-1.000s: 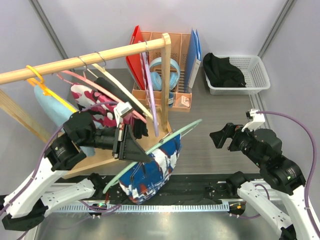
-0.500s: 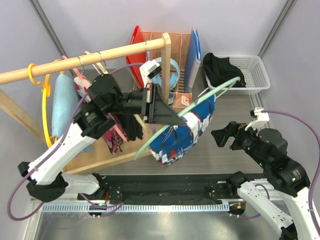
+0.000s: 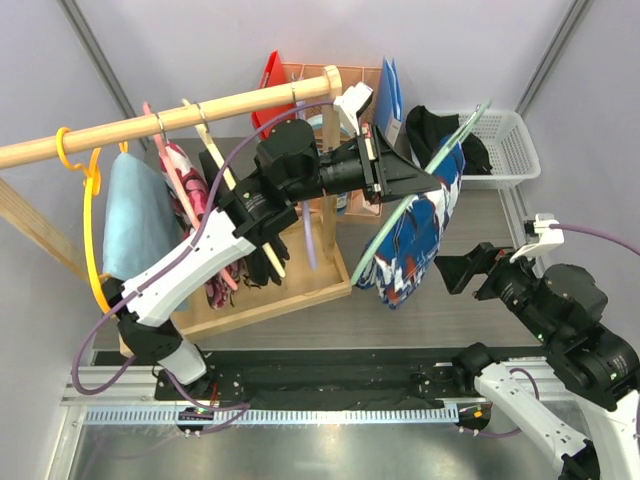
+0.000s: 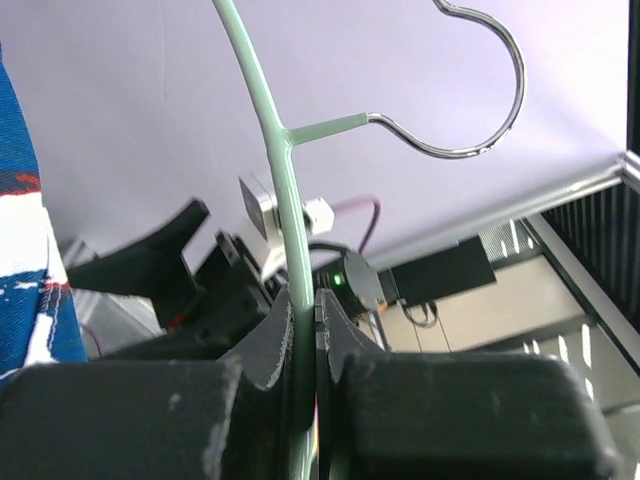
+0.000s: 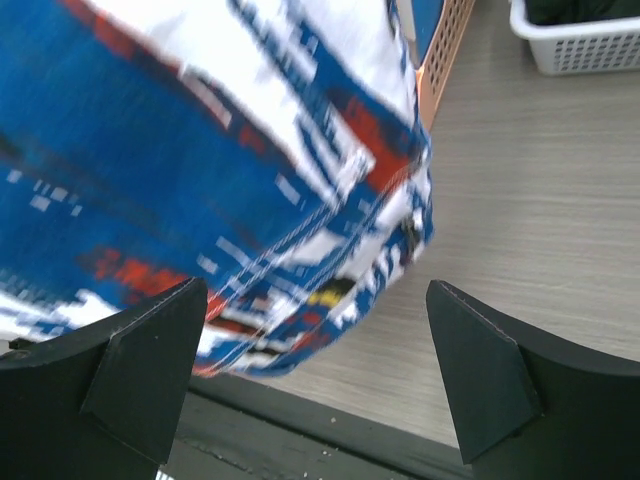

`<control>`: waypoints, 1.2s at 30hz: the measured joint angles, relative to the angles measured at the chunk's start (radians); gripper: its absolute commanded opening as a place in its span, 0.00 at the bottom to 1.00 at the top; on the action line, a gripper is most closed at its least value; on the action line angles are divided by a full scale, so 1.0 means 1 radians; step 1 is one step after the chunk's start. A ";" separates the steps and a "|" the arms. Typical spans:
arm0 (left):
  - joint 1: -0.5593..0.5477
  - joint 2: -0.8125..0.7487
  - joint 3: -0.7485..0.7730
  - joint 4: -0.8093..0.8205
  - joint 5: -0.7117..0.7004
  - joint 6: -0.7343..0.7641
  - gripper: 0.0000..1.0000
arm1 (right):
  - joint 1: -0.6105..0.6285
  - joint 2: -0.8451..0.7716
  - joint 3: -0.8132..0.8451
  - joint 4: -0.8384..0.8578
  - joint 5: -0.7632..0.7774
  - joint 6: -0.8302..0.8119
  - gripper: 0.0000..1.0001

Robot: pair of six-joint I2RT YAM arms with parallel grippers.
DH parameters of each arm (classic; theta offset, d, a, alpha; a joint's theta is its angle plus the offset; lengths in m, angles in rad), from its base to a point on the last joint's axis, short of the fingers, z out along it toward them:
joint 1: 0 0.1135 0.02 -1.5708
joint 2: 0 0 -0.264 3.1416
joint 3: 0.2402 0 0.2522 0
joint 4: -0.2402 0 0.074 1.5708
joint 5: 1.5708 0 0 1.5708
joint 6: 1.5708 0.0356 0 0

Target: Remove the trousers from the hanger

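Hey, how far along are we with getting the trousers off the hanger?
Done: the black trousers lie in the white basket. In hand: the left gripper is shut on the green hanger, which is off the wooden rail, with the printed trousers draped over it. The right gripper is open beside that cloth. Left: pulling that pair off the hanger.

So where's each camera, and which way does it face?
Top external: above and behind the arms, looking down on table, rack, both arms.
Left wrist: on the left arm, looking along shut left fingers clamping the green hanger.
Right wrist: on the right arm, looking between open right fingers at the blue printed trousers.
Shared: top and left wrist show the hanger; top and right wrist, the trousers.
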 measured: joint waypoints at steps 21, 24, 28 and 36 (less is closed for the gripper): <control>-0.087 0.286 0.333 -0.029 -0.678 0.130 0.00 | 0.000 0.040 -0.189 0.522 -0.045 -0.380 0.96; -0.094 0.297 0.346 -0.027 -0.715 0.131 0.01 | 0.000 0.042 -0.217 0.590 -0.009 -0.417 0.89; -0.099 0.308 0.363 -0.029 -0.755 0.127 0.01 | 0.000 0.060 -0.219 0.665 0.001 -0.455 0.84; -0.097 0.367 0.462 -0.042 -0.808 0.096 0.01 | 0.000 0.100 -0.263 0.818 0.013 -0.492 0.79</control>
